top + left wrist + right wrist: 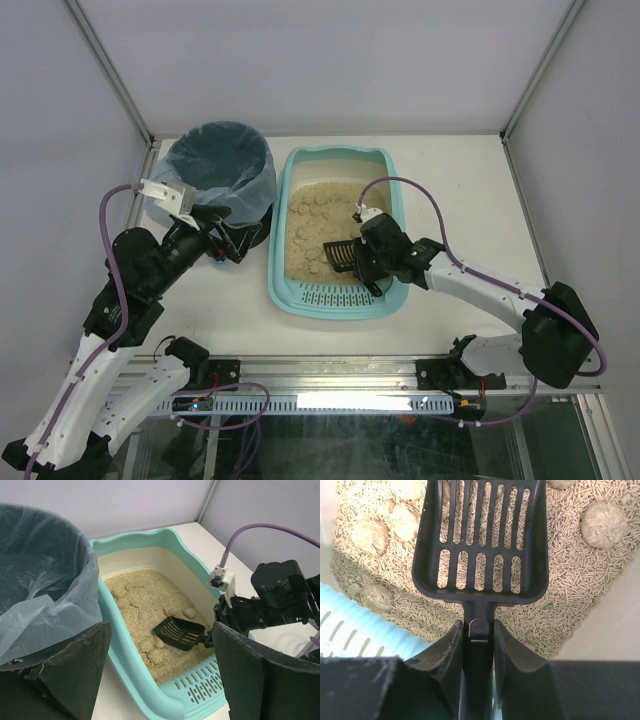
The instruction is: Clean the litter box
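near the middle of the white surface (pixel 460 190), the right hand (pixel 479 630) is clamped on the handle of a black slotted scoop (pixel 482 540), whose blade lies on the beige litter (pixel 570 580) just past the slotted grate (pixel 335 294) at the near end of the light teal litter box (pixel 388 200). pale round clumps (pixel 602 524) sit in the litter around and beyond the scoop. to the left, the left hand (pixel 225 238) hangs with fingers spread wide and nothing between them, beside a dark round bin (pixel 215 160) with a bluish bag liner, standing just left of the box's far end.
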